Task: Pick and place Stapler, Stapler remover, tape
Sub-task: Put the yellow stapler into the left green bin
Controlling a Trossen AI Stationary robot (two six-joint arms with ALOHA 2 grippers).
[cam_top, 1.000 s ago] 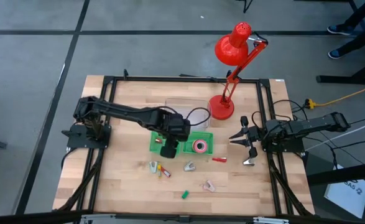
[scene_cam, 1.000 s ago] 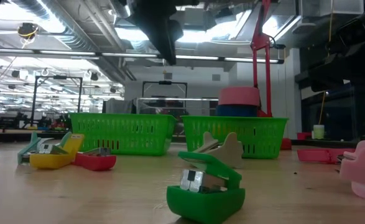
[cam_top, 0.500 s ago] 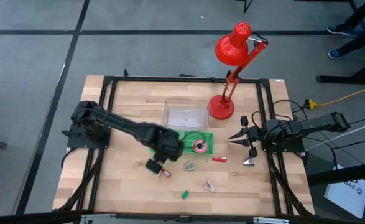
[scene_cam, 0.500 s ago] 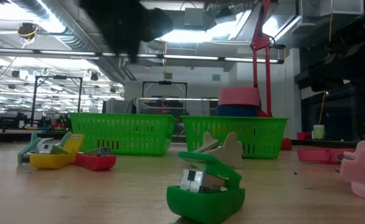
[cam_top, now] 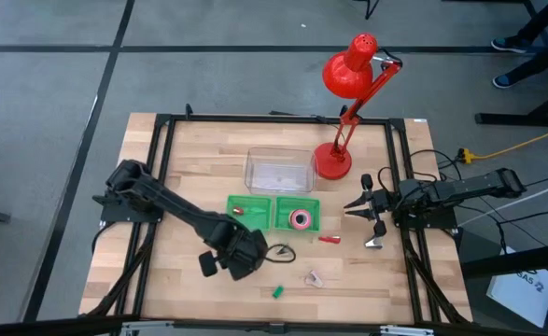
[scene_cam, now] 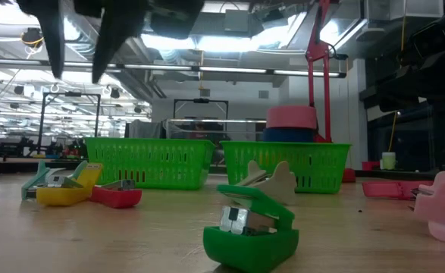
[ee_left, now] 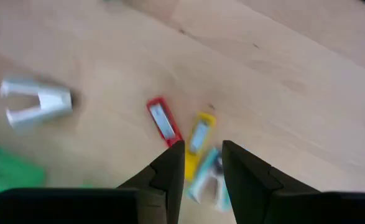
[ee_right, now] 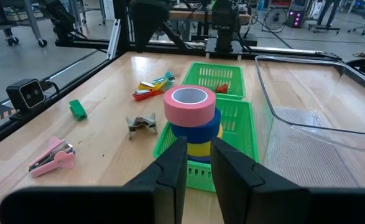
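Left gripper (ee_left: 199,163) hovers with fingers slightly apart, gripping nothing, right over the yellow stapler (ee_left: 198,138) lying beside a red stapler (ee_left: 161,120) on the table (cam_top: 185,168), while the tape (ee_right: 192,123) (pink, blue, yellow stack) sits in the green basket (ee_right: 239,146) and the right gripper (cam_top: 365,211) waits at the table's right edge, fingers slightly parted and empty.

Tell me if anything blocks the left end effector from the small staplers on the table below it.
Nothing visible does. The left end effector hangs open above the red, yellow and pale blue staplers, with nothing in between.
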